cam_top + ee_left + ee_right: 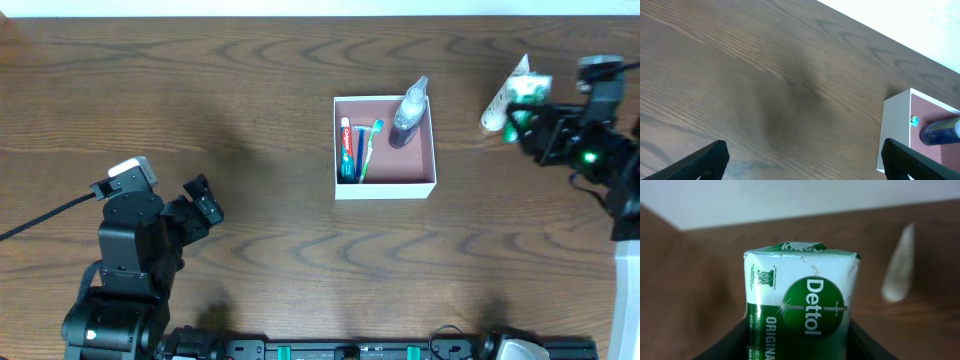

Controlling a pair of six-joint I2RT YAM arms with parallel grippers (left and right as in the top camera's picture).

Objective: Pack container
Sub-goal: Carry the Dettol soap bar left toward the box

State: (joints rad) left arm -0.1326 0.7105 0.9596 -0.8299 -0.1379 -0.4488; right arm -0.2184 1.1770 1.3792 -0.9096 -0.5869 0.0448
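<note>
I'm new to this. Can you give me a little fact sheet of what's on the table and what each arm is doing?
Box: container, white walls, pink inside
Inside: toothpaste, toothbrush, small bottle
Right fingers: closed on green soap packet, right of the box
Left fingers: open, empty
Outside: white tube, lying by the packet

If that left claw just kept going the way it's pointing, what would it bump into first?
Probably the bare wooden table: the open left gripper faces plain wood. The container sits off to the right of that line, likely missed, though depth is hard to judge.
</note>
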